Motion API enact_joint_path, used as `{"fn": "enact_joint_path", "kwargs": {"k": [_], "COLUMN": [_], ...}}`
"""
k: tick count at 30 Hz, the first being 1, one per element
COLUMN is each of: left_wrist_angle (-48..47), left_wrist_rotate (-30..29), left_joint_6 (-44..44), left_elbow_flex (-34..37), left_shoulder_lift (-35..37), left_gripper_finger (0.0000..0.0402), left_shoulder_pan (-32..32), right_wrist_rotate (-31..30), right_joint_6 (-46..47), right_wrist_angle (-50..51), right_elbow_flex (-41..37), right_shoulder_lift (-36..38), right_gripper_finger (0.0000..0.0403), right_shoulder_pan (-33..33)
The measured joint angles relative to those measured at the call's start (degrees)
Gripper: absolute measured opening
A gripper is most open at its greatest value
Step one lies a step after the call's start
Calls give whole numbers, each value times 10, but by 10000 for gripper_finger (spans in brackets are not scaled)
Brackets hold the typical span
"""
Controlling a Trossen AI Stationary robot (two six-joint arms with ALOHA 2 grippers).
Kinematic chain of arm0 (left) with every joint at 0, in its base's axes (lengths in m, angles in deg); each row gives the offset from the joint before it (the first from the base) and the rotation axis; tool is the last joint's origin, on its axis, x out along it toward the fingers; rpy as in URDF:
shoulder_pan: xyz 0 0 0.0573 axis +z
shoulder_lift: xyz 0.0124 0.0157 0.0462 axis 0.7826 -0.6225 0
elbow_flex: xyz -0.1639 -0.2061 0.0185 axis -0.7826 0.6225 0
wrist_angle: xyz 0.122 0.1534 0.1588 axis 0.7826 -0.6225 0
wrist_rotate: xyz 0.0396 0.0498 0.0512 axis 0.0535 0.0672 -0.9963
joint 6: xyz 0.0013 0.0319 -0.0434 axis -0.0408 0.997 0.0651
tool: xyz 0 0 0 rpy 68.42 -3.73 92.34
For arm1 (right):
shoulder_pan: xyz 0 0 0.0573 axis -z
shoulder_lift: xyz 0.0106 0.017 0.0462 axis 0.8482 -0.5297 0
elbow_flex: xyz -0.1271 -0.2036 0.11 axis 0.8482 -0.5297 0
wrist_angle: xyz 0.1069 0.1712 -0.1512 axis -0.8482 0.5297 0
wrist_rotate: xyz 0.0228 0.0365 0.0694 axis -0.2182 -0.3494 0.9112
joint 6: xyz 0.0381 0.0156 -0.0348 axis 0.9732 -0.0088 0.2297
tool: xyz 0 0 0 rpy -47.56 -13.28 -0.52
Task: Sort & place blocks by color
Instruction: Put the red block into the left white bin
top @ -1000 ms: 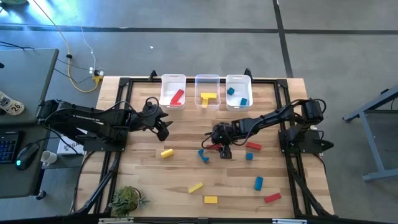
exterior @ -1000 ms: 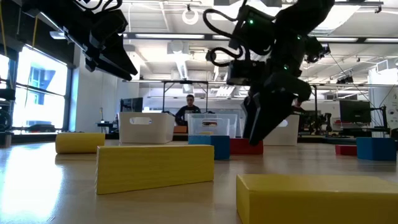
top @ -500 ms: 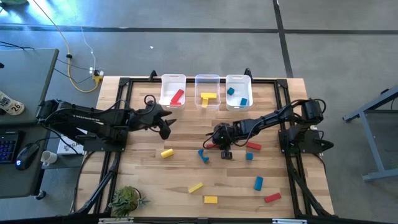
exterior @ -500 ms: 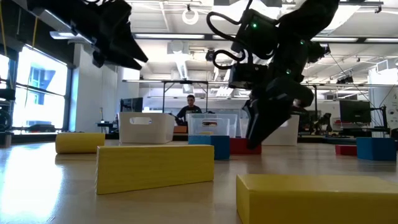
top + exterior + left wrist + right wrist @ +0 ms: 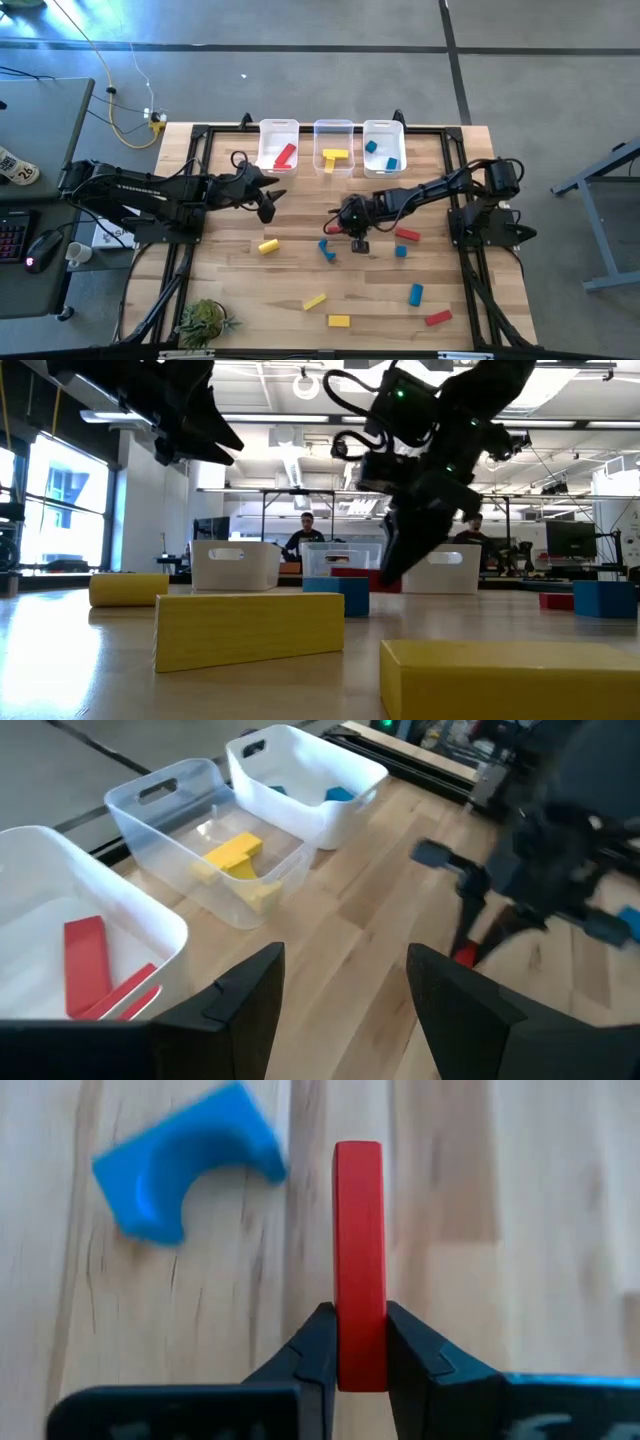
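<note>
While my left gripper [image 5: 340, 1000] waited near the bins with fingers apart, my right gripper [image 5: 360, 1355] was closed tight on a thin red block [image 5: 360, 1260] — above the table.

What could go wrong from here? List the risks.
1. The right gripper pinches only one end of the thin red block, so the block may swivel or slip in the jaws on the way to the bins.
2. The left gripper hangs in front of the red bin, so the arms could collide there.
3. The blue arch block lies close by and could get knocked.
</note>
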Motion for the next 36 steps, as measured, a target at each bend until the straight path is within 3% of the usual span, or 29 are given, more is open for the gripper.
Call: {"fn": "enact_joint_path", "kwargs": {"k": [6,18,36], "left_wrist_angle": [0,0,8], "left_wrist_rotate": [66,142,175], "left_joint_6": [50,138,138], "left_elbow_flex": [0,0,0], "left_shoulder_lift": [0,0,0], "left_gripper_finger": [200,200,200], "left_shoulder_pan": [0,0,0], "right_wrist_rotate": [2,8,2], "right_joint_6": [-33,-87,-107], "right_wrist_angle": [0,9,-1], "right_elbow_flex": [44,138,210], "right_shoulder_lift": [0,0,0], "right_gripper_finger": [33,34,36], "right_shoulder_pan": [10,14,33]}}
